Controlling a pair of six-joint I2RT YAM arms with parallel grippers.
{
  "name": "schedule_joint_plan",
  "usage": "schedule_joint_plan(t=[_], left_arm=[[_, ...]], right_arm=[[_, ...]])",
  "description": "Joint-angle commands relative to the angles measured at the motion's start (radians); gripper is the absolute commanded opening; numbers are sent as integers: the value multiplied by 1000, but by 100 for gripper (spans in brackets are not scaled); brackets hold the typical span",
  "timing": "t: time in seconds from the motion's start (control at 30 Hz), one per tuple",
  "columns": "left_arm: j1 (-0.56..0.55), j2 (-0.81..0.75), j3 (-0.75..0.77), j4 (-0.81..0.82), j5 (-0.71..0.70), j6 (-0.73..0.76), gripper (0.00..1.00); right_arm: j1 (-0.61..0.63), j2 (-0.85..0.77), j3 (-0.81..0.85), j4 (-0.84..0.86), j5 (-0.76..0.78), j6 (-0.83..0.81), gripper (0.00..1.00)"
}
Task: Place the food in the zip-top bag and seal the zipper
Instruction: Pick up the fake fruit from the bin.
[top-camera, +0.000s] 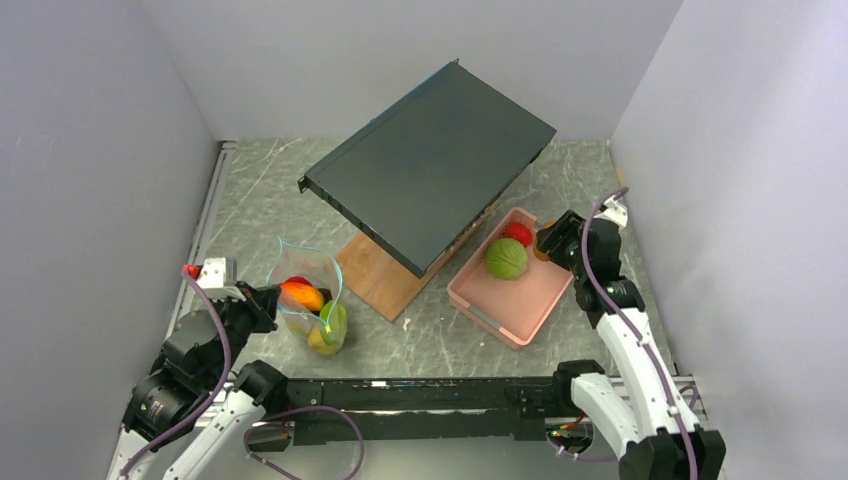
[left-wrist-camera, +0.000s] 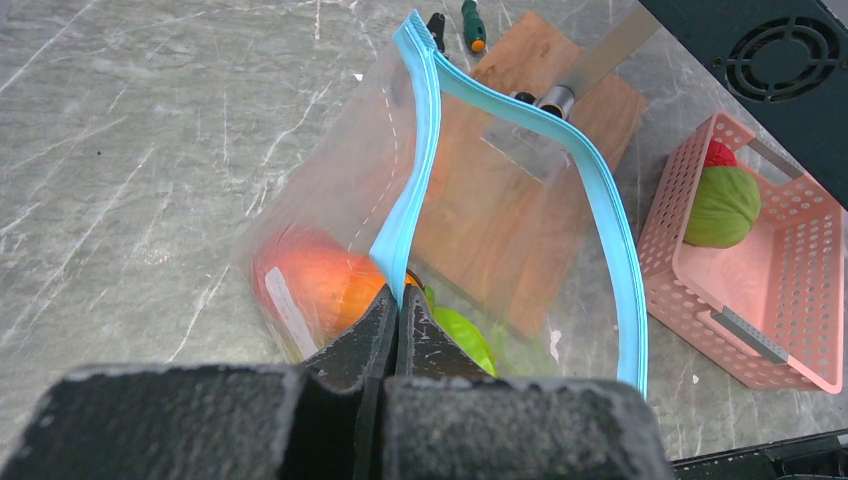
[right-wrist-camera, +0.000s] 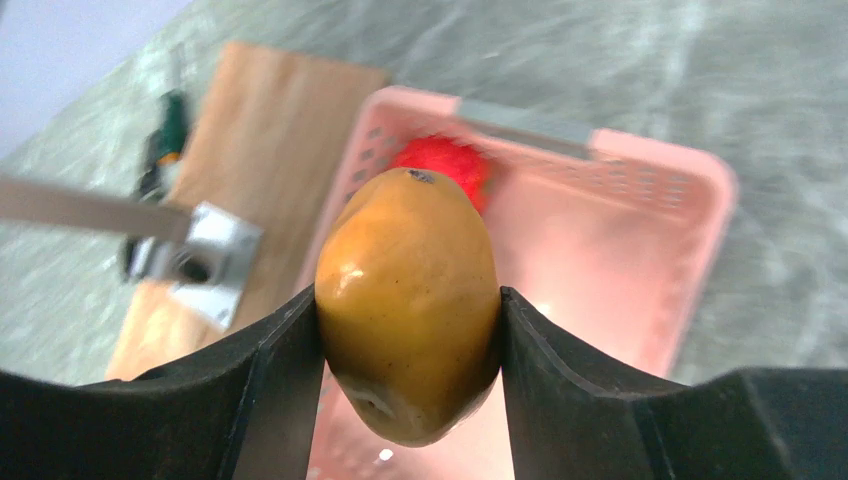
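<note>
pink tray (top-camera: 522, 312) | wooden board (top-camera: 374, 277) | black case (top-camera: 430, 180) tilted over board

Plain pale-grey walls (top-camera: 90, 150) close in the table (top-camera: 270, 190) on three sides. Its top is grey-green, marbled with white veins, under even light.

No lettering can be read; the white label (left-wrist-camera: 288, 310) on the zip-top bag (left-wrist-camera: 340, 200) shows no marks clear enough to make out.

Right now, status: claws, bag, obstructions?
Left claw shut on zip-top bag, mouth open. Right claw shut on orange fruit above pink tray. Black case between tray and bag.
</note>
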Motion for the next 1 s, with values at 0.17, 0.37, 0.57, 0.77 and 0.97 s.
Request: schedule_joint_plan(t=[0.17, 0.37, 0.57, 0.77, 0.97], left_arm=[[1, 10, 13, 43, 18, 9, 0], [0, 3, 13, 42, 13, 6, 0], [0, -3, 13, 39, 10, 4, 0], [0, 7, 15, 36, 8, 3, 0], [-1, 4, 13, 39, 8, 3, 0]], right_arm=[[0, -78, -86, 85, -506, 33, 18], [283, -83, -69, 86, -405, 79, 14], [576, -104, -108, 112, -221, 172, 14], [904, -61, -260, 347, -64, 336, 14], [1272, 67, -101, 362, 278, 201, 14]])
